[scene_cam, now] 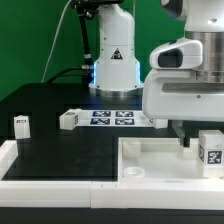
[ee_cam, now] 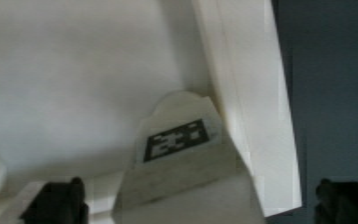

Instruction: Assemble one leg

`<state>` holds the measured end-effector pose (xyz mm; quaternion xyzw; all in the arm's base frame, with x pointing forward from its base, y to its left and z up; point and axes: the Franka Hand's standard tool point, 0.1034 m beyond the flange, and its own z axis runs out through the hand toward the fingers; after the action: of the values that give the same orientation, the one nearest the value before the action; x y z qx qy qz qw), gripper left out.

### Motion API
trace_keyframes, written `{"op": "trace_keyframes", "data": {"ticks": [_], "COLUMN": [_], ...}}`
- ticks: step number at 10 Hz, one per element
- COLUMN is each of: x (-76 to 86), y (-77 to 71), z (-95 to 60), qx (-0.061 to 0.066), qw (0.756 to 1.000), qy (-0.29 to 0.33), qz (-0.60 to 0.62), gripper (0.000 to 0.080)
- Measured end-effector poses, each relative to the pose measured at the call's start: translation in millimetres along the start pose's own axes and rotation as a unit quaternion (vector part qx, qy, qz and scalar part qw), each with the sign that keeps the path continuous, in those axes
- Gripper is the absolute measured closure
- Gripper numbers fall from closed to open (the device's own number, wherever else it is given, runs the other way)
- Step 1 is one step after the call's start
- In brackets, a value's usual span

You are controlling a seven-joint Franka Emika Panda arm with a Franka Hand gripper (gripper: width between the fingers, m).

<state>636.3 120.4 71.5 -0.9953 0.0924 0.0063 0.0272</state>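
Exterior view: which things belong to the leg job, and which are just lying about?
Job: leg by the tool; tool; white panel.
Lying about: far-left leg; second loose leg; marker board.

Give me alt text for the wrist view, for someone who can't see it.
A white leg with a black-and-white square tag on its face fills the lower middle, between the two dark fingertips of the open claw. Behind it lies a large white panel, with the dark table beyond its edge.
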Motion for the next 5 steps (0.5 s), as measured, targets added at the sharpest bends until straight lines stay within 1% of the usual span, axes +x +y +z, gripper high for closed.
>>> {"op": "trace_keyframes", "data": {"ticks": [1, 2, 3, 4, 5], "x": [1.3, 2.2, 2.4, 2.3, 2.4], "y": [3.2, 5.7, 6.2, 6.0, 6.2], "z": [-0.2, -0.3, -0.3, -0.3, -0.3], "qx": [-0.001, -0.002, -0.003, -0.003, -0.003], "qw": [0.997, 0.993, 0.989, 0.990, 0.990], "qy": [0.000, 0.001, 0.001, 0.001, 0.001], "qz": [-0.076, -0.121, -0.151, -0.142, -0.142], "gripper": [0.0150, 0.0150, 0.0150, 0.0150, 0.0240]}}
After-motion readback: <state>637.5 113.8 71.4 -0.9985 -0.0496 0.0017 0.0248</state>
